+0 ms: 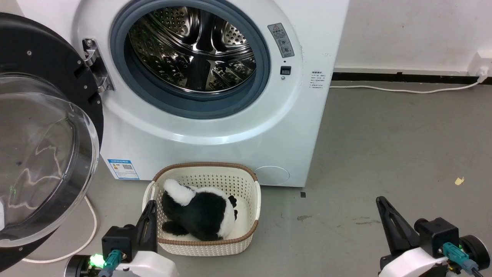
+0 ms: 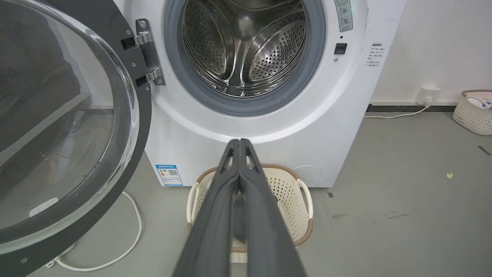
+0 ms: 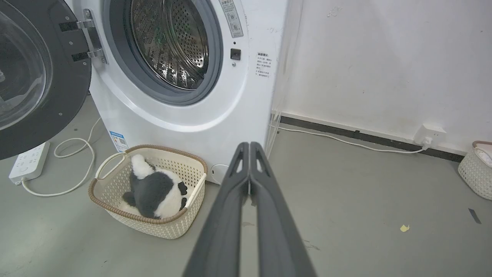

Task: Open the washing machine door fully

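The left gripper [image 2: 240, 141] is seen with its two long dark fingers pressed together at the tips, clenched on nothing, and the right gripper [image 3: 250, 144] is shut the same way, also empty. Directly beneath and just past the left fingers a cream woven basket [image 2: 305, 192] with a brown rim is found on the grey floor [image 2: 403, 215], and a black-and-white plush toy [image 1: 200, 215] is lain inside it; from the right fingers this basket is placed off to the left. Beyond the left fingertips the washing machine [image 2: 192, 142] is stood, its white front touched by neither gripper, with the perforated steel drum [image 2: 246, 46] and the grey-blue gasket [image 2: 317, 57] laid bare above the tips and a small blue-white label [image 2: 169, 175] stuck low down to their left. The washing machine door [image 2: 57, 123] is held out wide on its metal hinge [image 2: 148, 54], far to the upper left of the left fingers and well apart from both grippers, its clear glass bowl and black rim turned toward the robot. Under the door a white cable [image 2: 130, 238] is looped on the floor, and a power strip [image 3: 29, 163] is lain beside it. Far to the right of both pairs of fingers a second basket [image 2: 474, 113] is set by the wall.
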Tool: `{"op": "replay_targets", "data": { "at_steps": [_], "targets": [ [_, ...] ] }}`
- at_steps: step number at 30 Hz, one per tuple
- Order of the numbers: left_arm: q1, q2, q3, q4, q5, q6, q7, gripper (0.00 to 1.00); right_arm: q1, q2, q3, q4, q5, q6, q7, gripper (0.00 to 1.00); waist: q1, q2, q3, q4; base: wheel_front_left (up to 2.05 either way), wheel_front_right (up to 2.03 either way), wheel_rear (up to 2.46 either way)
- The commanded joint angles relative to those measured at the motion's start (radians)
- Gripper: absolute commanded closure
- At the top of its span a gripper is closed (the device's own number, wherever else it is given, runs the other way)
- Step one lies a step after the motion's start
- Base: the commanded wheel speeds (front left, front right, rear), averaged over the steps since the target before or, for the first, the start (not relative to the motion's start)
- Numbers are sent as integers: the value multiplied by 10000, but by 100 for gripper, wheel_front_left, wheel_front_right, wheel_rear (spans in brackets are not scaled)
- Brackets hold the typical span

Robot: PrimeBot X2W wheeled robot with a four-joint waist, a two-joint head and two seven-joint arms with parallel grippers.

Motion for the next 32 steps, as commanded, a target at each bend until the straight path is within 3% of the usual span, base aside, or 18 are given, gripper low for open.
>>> {"op": "replay_targets", "data": {
  "at_steps": [1, 32],
  "targets": [
    [-211, 5, 29, -55, 57, -49, 51, 100, -128, 23, 24, -21, 49, 7, 42, 100, 0, -1, 3, -4, 0, 0, 0],
    [-349, 1, 200, -181, 292, -58, 471, 100, -323, 28, 101, -30, 74, 8, 463, 100, 0, -1, 57, -87, 0, 0, 0]
  ]
}}
